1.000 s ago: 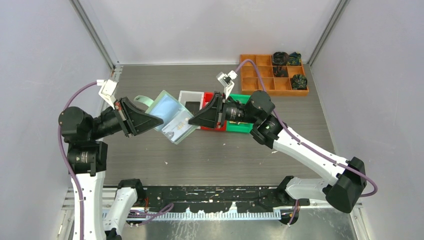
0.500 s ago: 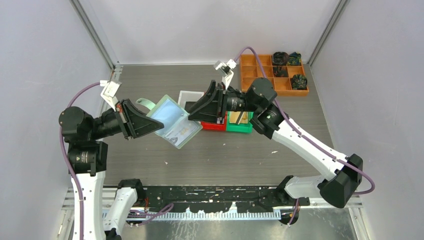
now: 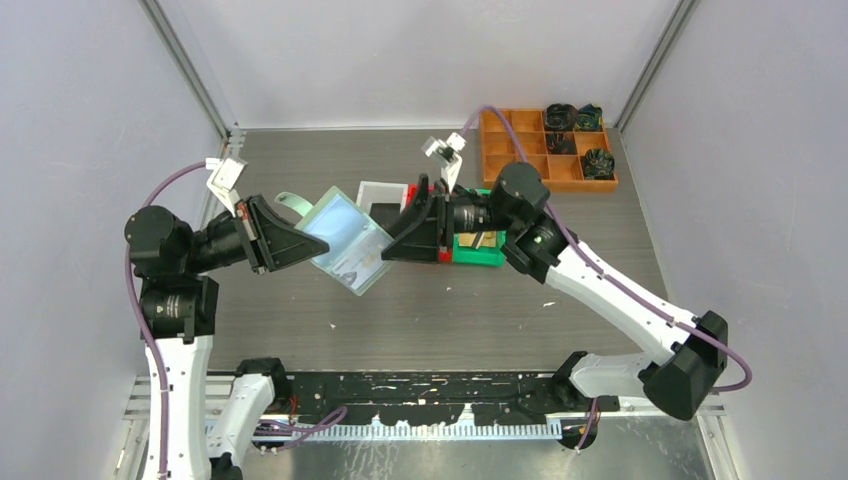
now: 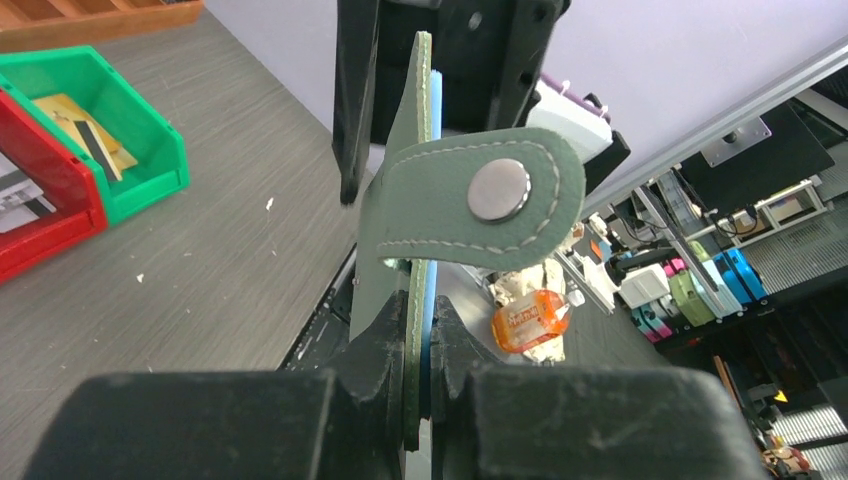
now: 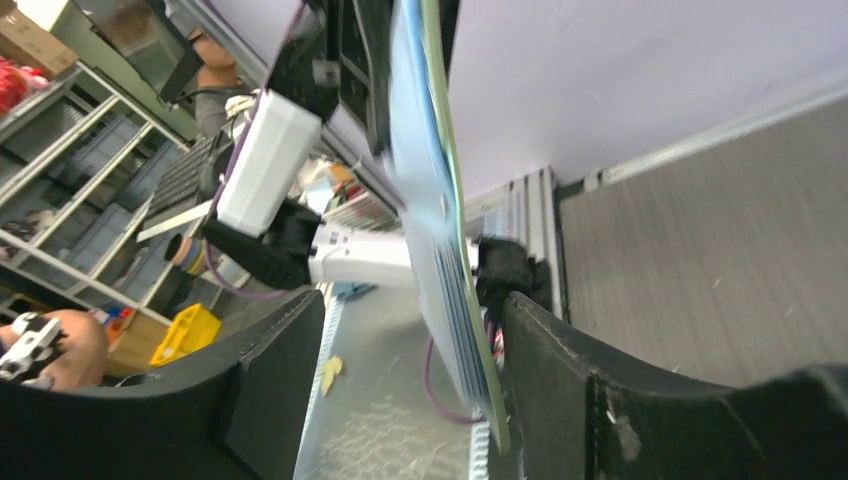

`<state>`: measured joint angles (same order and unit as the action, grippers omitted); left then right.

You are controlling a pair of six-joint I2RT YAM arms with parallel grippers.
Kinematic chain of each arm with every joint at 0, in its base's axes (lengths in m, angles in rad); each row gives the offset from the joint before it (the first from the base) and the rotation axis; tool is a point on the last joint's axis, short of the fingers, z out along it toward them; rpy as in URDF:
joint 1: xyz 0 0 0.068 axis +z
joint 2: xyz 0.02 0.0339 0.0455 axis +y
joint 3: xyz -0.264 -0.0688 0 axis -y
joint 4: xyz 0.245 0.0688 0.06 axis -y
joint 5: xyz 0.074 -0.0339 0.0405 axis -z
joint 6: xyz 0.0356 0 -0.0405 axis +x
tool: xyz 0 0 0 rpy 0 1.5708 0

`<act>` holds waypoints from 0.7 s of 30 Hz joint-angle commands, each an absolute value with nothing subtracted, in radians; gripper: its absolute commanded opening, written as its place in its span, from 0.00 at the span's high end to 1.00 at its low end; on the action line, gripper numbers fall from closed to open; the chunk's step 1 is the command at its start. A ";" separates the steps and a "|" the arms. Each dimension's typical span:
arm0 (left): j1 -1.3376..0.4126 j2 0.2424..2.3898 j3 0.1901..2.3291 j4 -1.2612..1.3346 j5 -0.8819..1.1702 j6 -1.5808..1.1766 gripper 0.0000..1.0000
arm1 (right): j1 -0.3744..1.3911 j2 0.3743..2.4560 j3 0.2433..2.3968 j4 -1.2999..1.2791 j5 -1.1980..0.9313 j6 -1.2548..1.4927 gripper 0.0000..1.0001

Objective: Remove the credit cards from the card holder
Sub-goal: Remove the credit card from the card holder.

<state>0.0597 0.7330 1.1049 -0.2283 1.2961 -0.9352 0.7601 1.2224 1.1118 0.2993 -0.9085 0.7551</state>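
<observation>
The card holder (image 3: 345,243), a mint-green wallet with clear pockets, hangs tilted above the table, and my left gripper (image 3: 306,244) is shut on its left edge. The left wrist view has it edge-on (image 4: 419,150) between the left gripper's (image 4: 420,345) jaws, its snap tab (image 4: 480,200) folded across. My right gripper (image 3: 392,243) stands open, its fingers on either side of the holder's right edge (image 5: 445,260) without pinching it. A pale printed credit card (image 3: 366,268) shows in a pocket. More credit cards lie in the bins: a gold one (image 4: 62,108) and a black one (image 3: 385,212).
White bin (image 3: 378,189), red bin (image 3: 416,191) and green bin (image 3: 487,255) stand in a row just behind the right gripper. An orange compartment tray (image 3: 520,160) with dark bundles sits at the back right corner. Small crumbs dot the grey table (image 3: 400,320).
The right gripper's jaws have opened. It stayed at the holder's right edge. The left gripper kept its hold and shifted only slightly.
</observation>
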 commanded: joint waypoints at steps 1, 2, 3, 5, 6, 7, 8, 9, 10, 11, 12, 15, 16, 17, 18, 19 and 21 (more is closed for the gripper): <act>0.055 0.715 1.082 -0.202 1.344 -0.912 1.00 | 0.763 1.314 1.315 0.201 -0.908 0.610 0.28; 0.057 0.712 1.078 -0.209 1.357 -0.898 1.00 | 0.762 1.352 1.354 0.192 -0.936 0.607 0.28; 0.057 0.709 1.078 -0.222 1.370 -0.881 1.00 | 0.763 1.385 1.384 0.200 -0.966 0.616 0.27; 0.056 0.707 1.083 -0.273 1.394 -0.828 1.00 | 0.768 1.436 1.434 0.219 -1.001 0.636 0.28; 0.056 0.707 1.088 -0.310 1.401 -0.789 1.00 | 0.776 1.452 1.451 0.222 -1.019 0.637 0.31; 0.057 0.708 1.097 -0.354 1.405 -0.747 1.00 | 0.785 1.464 1.467 0.219 -1.034 0.635 0.34; 0.055 0.709 1.108 -0.393 1.406 -0.708 1.00 | 0.798 1.472 1.481 0.204 -1.045 0.628 0.38; 0.055 0.711 1.116 -0.425 1.408 -0.677 1.00 | 0.805 1.478 1.494 0.187 -1.051 0.612 0.44; 0.056 0.715 1.123 -0.445 1.409 -0.657 1.00 | 0.815 1.484 1.510 0.144 -1.053 0.586 0.50; 0.056 0.717 1.124 -0.456 1.413 -0.643 1.00 | 0.828 1.488 1.523 0.089 -1.055 0.560 0.56; 0.056 0.719 1.124 -0.460 1.416 -0.634 1.00 | 0.839 1.489 1.533 0.061 -1.060 0.538 0.61; 0.056 0.723 1.128 -0.510 1.416 -0.571 1.00 | 0.863 1.493 1.548 0.027 -1.065 0.511 0.73; 0.056 0.725 1.131 -0.534 1.411 -0.544 0.99 | 0.868 1.494 1.552 0.017 -1.063 0.505 0.77; 0.056 0.729 1.140 -0.569 1.403 -0.508 0.98 | 0.871 1.494 1.558 0.012 -1.060 0.502 0.84; 0.057 0.733 1.148 -0.610 1.387 -0.468 0.92 | 0.874 1.493 1.558 0.011 -1.055 0.503 0.89; 0.055 0.739 1.160 -0.664 1.360 -0.421 0.77 | 0.875 1.491 1.558 0.014 -1.041 0.504 0.97; 0.057 0.749 1.184 -0.739 1.259 -0.363 0.42 | 0.876 1.481 1.543 0.045 -0.985 0.527 0.99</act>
